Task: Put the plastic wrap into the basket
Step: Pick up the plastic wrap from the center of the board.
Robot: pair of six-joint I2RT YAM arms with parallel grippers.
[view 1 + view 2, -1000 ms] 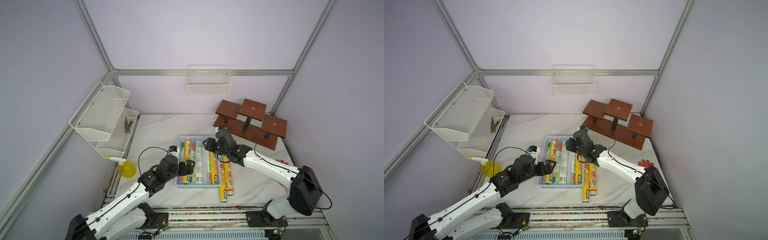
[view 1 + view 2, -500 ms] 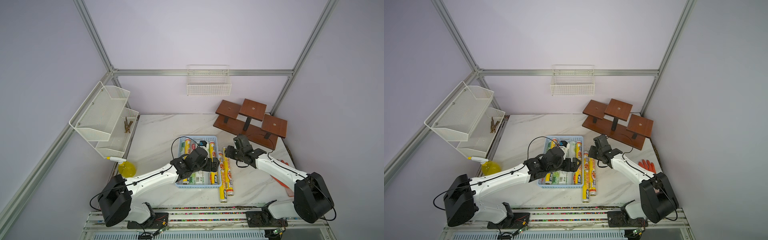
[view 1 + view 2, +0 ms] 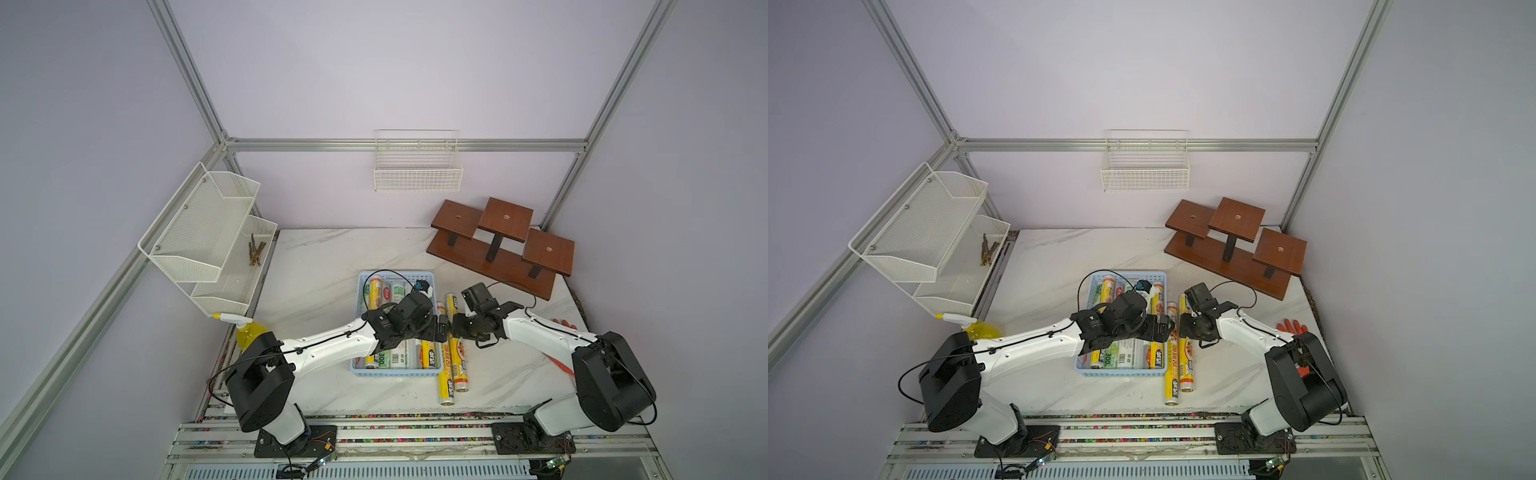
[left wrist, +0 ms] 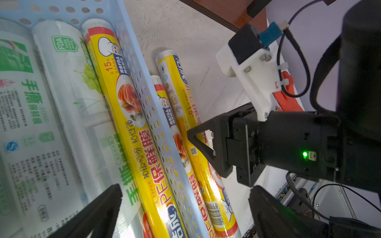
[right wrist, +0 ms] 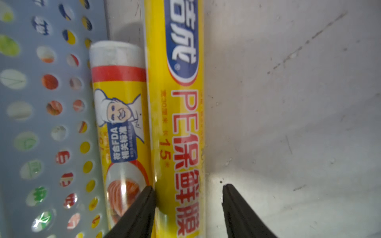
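Jaws of the right gripper [image 5: 187,186], part-open and unclamped, straddle the outer yellow roll [image 5: 179,103] near the basket [image 5: 20,134], ready to grasp; left gripper [image 4: 186,186] gapes empty.

Both top views are looking down from high above the front edge of the table [image 3: 324,266], facing the back wall [image 3: 415,83]. They are standing far off, taking in the whole table around the basket [image 3: 395,372], and sharing almost the same scene, only shifted sideways. The left wrist camera is sitting close over the basket, looking across its right wall to the two yellow rolls [image 4: 181,88] and the right arm [image 4: 299,144]. The right wrist camera is hovering very near the table, just outside that wall, sharing the wall and those rolls.
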